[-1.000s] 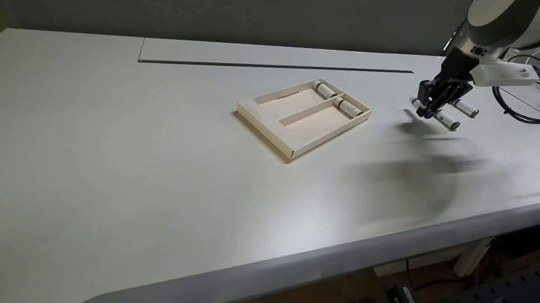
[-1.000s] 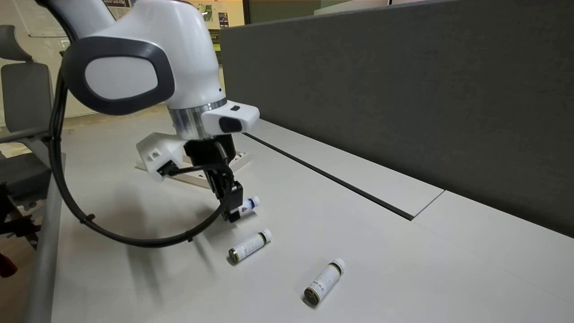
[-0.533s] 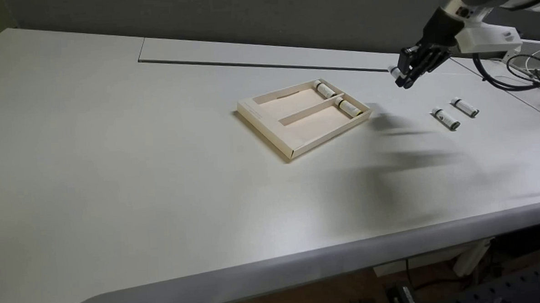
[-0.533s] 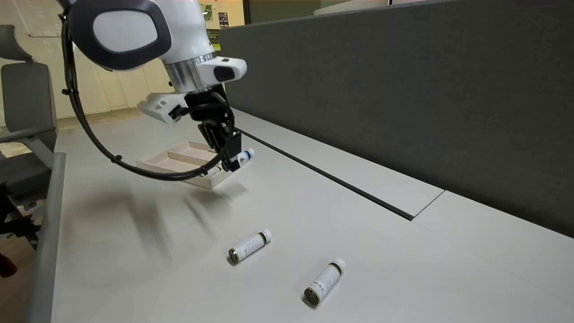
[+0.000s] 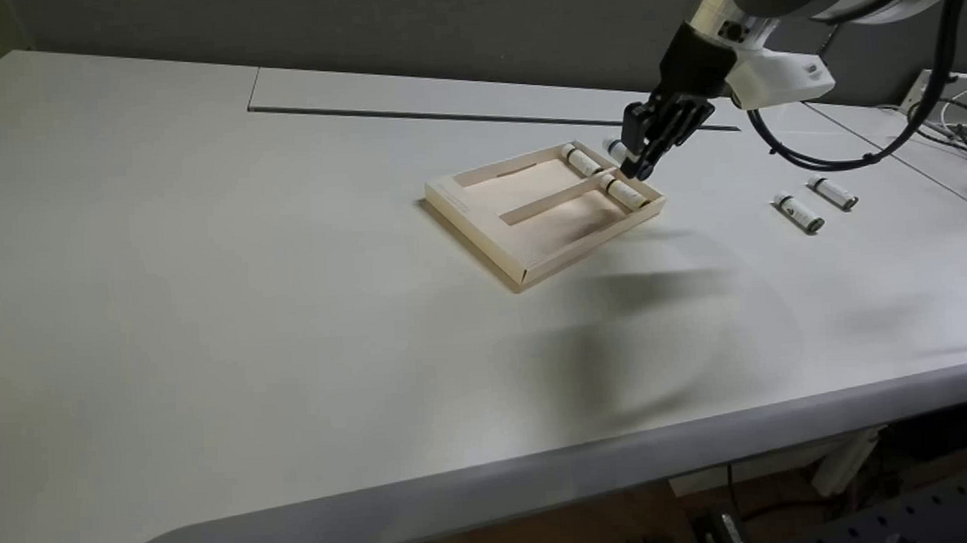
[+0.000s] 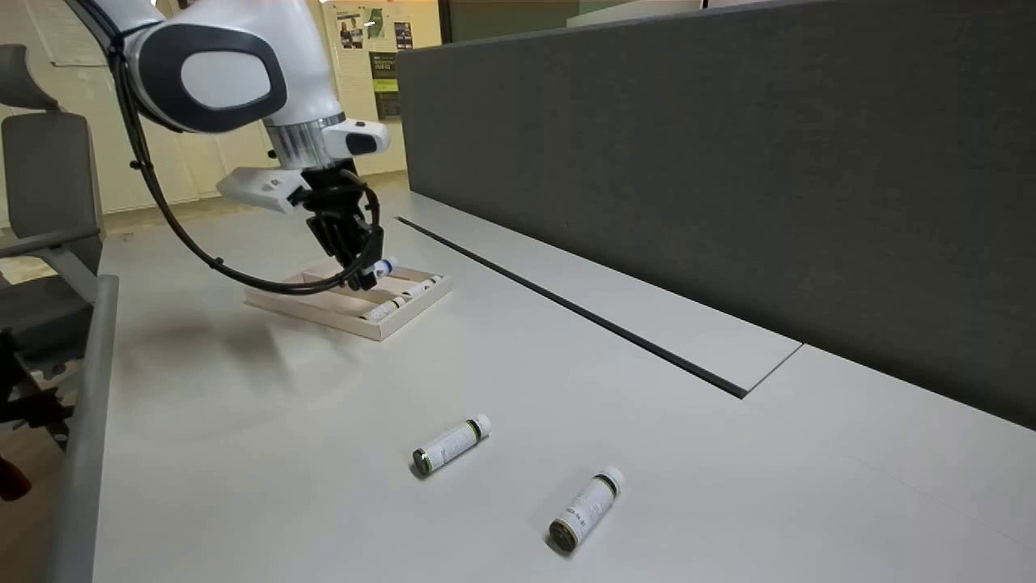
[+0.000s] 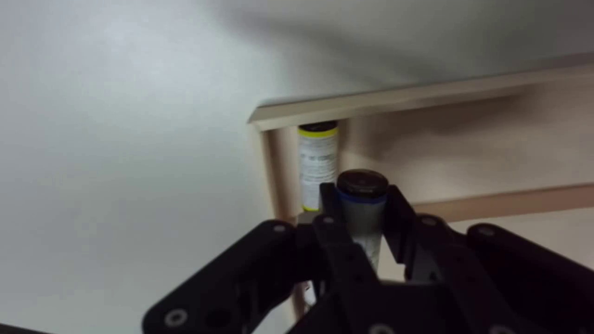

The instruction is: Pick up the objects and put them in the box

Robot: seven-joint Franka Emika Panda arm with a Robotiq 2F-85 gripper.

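My gripper (image 5: 635,165) is shut on a white cylinder with a blue band (image 7: 364,215), its dark end between the fingertips in the wrist view. Its light end (image 5: 613,147) shows beyond the fingers. In an exterior view the gripper (image 6: 362,278) is above the pale beige box (image 6: 324,316). The box (image 5: 474,233) has low rims and a divider. Two white cylinders lie in it, one per compartment (image 5: 583,160) (image 5: 624,193); the yellow-banded one (image 7: 318,160) shows in the wrist view. Two more cylinders (image 5: 798,214) (image 5: 833,192) lie on the table, also visible here (image 6: 452,444) (image 6: 587,510).
A tall dark grey partition (image 6: 712,178) stands along the table's back. A dark slot (image 6: 583,317) runs in the tabletop before it. Black cables (image 6: 210,259) hang from the arm. More cables (image 5: 963,132) lie at the table's far right. The table's front edge (image 5: 542,485) is rounded grey.
My gripper has lifted the blue-banded cylinder from beside the two loose ones and carried it across to above the box. The other cylinders and the box have not moved.
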